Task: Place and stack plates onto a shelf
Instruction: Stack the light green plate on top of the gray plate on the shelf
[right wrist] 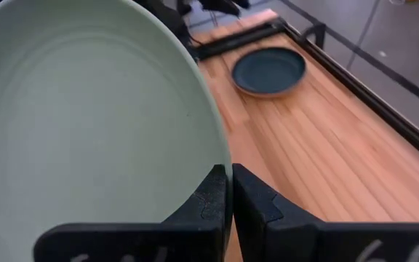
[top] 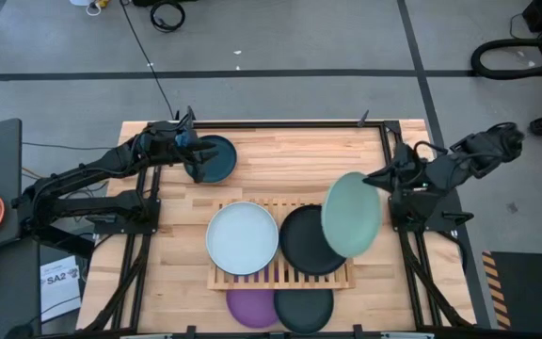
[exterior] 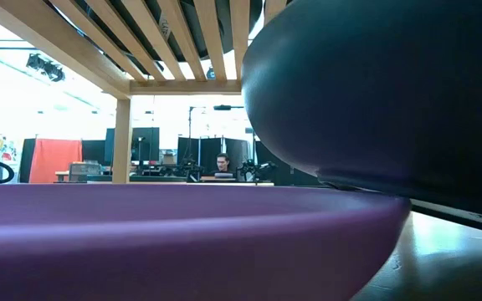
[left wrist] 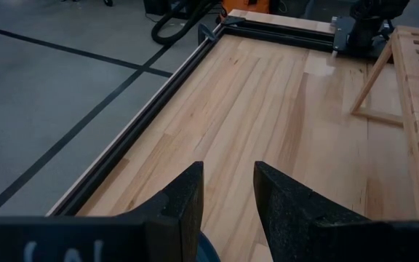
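The right gripper is pinching the mint green plate above the shelf; beyond the shelf, the left gripper is hovering part-spread over the dark teal plate.

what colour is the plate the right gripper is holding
Mint green, clearest in the right wrist view.

The bench is pale wood in lengthwise strips, framed in black. The shelf is light wooden slats. On it lie a pale blue-white plate and a black plate; a mint green plate is plain and matte. A dark teal plate sits near the far left corner, and a purple plate and another dark teal plate at the near edge. Both arms are dark.
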